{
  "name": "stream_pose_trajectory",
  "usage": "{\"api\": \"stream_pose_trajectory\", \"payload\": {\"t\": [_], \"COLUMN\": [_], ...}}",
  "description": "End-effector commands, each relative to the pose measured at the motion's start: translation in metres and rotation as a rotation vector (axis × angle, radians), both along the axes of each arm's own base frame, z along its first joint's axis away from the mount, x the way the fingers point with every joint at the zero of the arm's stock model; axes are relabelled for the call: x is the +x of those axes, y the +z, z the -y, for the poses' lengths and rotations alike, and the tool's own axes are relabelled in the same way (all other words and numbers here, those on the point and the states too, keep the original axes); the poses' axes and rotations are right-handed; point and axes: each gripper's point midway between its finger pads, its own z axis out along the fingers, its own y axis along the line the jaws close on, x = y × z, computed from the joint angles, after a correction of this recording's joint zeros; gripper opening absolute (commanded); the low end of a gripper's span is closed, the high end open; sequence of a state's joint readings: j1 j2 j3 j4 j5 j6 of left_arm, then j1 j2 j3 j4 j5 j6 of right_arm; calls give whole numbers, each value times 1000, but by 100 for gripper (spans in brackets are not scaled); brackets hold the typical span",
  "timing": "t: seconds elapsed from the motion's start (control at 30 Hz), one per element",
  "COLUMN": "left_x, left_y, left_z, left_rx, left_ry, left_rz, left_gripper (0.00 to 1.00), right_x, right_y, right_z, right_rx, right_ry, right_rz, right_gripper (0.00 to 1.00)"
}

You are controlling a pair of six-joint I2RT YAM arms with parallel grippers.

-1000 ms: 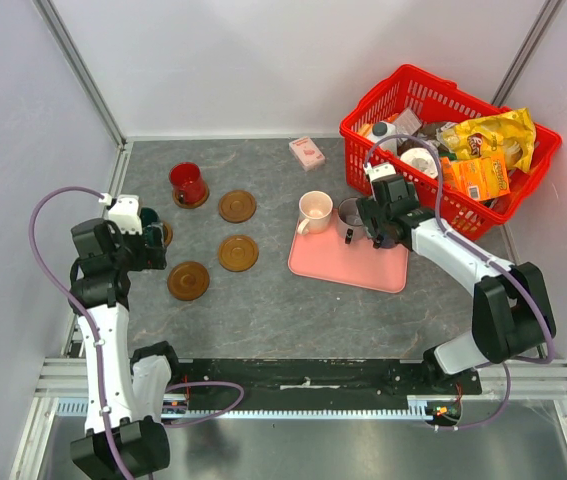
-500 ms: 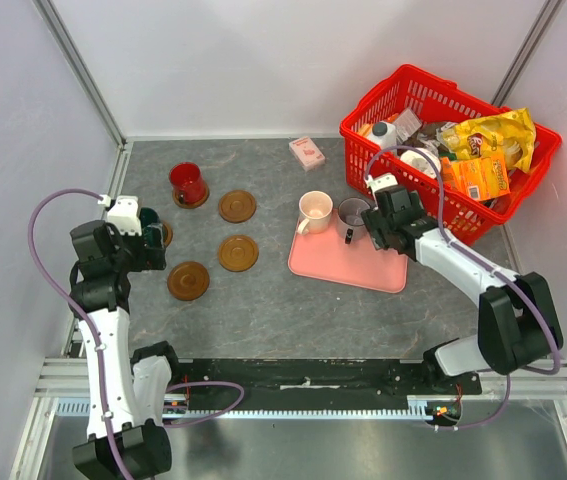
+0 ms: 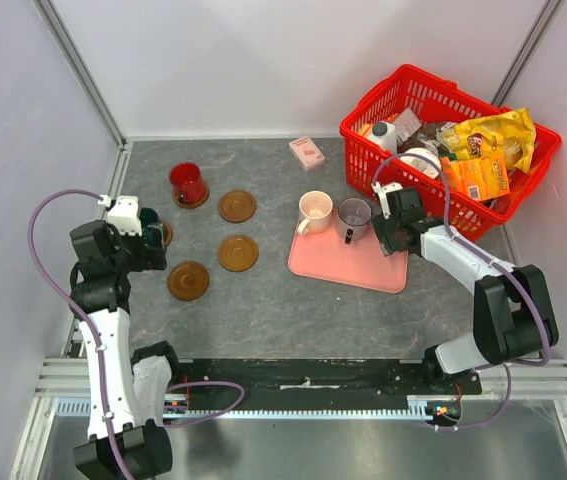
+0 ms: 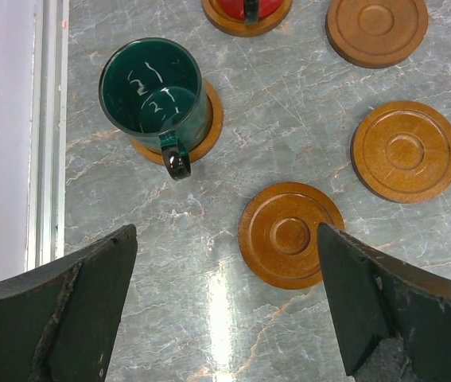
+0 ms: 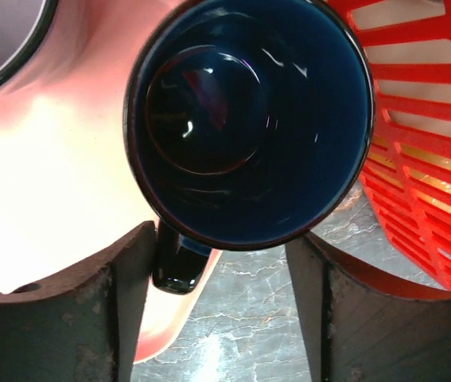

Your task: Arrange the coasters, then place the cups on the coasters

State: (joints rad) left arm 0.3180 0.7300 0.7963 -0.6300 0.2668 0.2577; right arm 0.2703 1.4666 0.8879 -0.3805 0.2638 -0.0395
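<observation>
The navy blue cup (image 5: 249,119) stands on the pink tray's (image 3: 348,262) right corner. My right gripper (image 5: 223,255) is closing on its near side, the handle between its open fingers. That gripper (image 3: 387,232) hides the cup from above. A grey cup (image 3: 354,214) and a cream cup (image 3: 315,211) also stand on the tray. The red cup (image 3: 188,182) and dark green cup (image 4: 155,99) each sit on a coaster. Three coasters (image 3: 237,206) (image 3: 238,253) (image 3: 188,281) lie bare. My left gripper (image 4: 225,310) hangs open above the table near the green cup.
A red basket (image 3: 483,215) full of packets and bottles stands at the back right, right beside the navy cup; its wall (image 5: 424,143) fills the right wrist view's edge. A small pink box (image 3: 306,152) lies by the back wall. A metal rail (image 4: 46,127) borders the left.
My right gripper has slid right off the grey cup, which now shows, onto the navy cup, and its jaws are closing in on it. The left arm has not moved.
</observation>
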Motion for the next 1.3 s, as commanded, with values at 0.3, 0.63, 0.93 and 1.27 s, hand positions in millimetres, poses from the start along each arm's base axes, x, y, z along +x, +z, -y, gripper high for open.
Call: {"api": "stream_pose_trajectory", "payload": {"t": [0.3,0.63,0.93,1.27], "left_x": [4,4,3,5], "left_y": [10,10,11,8], "left_z": [-1,0,-2,-4], "left_rx": [11,8,16,7], "left_ry": [-6,-15,1,5], "left_rz": [57,51,58,43], "left_gripper": [100,99,99,99], "right_x": [-7,-24,-49,-36], "right_y": [-5,58,153,203], "right_z": [-8,-6,-26,-145], "right_rx": [105,71,115,161], "right_ry": [34,173,388,621], "right_rz": [-51,-46,13,132], "right_gripper": [15,0,0,0]}}
